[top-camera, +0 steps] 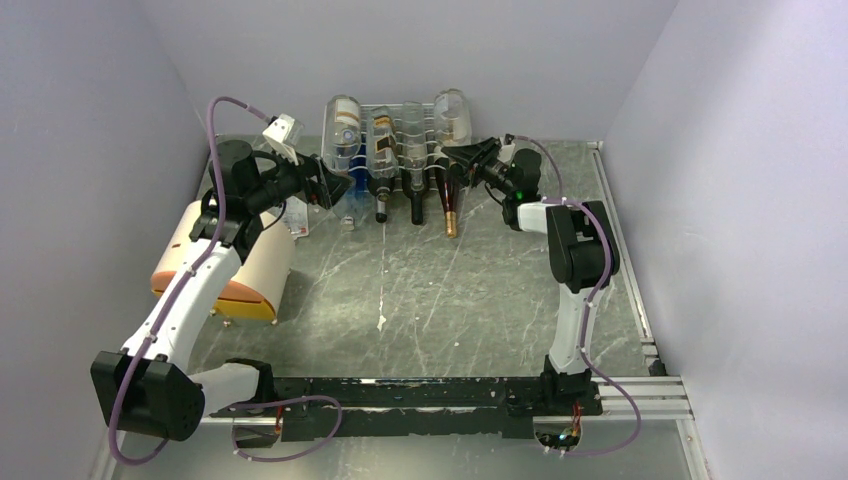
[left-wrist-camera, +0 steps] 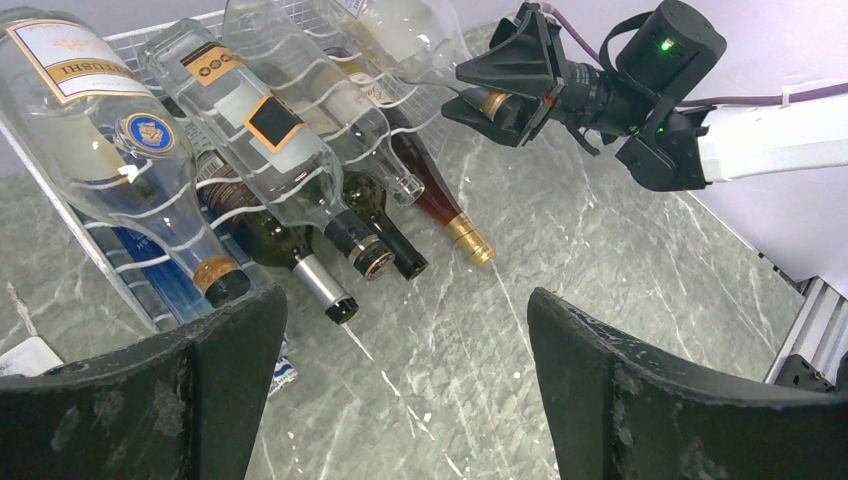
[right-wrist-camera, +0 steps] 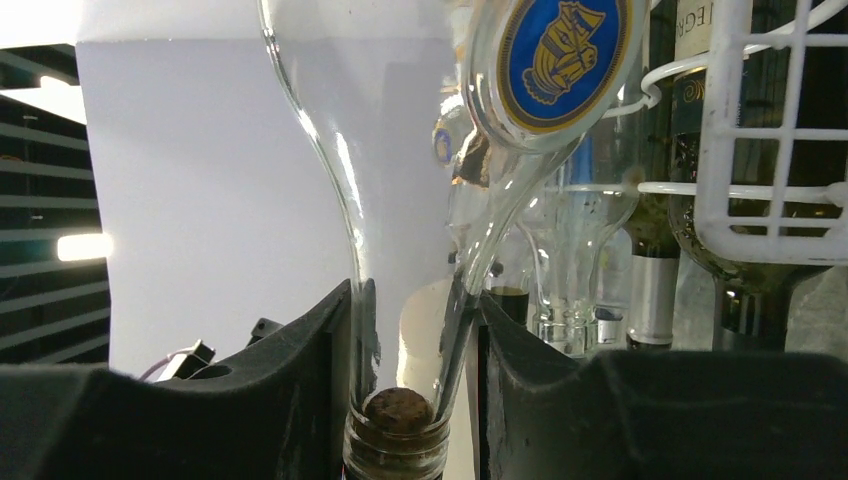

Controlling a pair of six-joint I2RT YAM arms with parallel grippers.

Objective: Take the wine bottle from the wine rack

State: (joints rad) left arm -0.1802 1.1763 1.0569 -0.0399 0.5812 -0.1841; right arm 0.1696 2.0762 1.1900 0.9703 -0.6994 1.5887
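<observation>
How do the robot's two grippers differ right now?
The left gripper is open with nothing between its fingers, while the right gripper is shut on the corked neck of a clear wine bottle. The left gripper hovers in front of the left side of the wine rack, and the right gripper is at its right end. Both are black, two-fingered and point toward the rack.

There is one wine rack [right-wrist-camera: 722,120], ahead of both grippers. Its upper row carries four clear bottles [left-wrist-camera: 280,130]; one of them is the wine bottle [right-wrist-camera: 400,230] between the right gripper's [top-camera: 452,156] fingers. Below lie three dark bottles [left-wrist-camera: 437,203], and a blue shape [left-wrist-camera: 145,262] is perhaps an eighth. There are two grippers. Behind the left gripper [top-camera: 338,186] lies one cream drum [top-camera: 225,260], and under the gripper one white card [top-camera: 290,218].
</observation>
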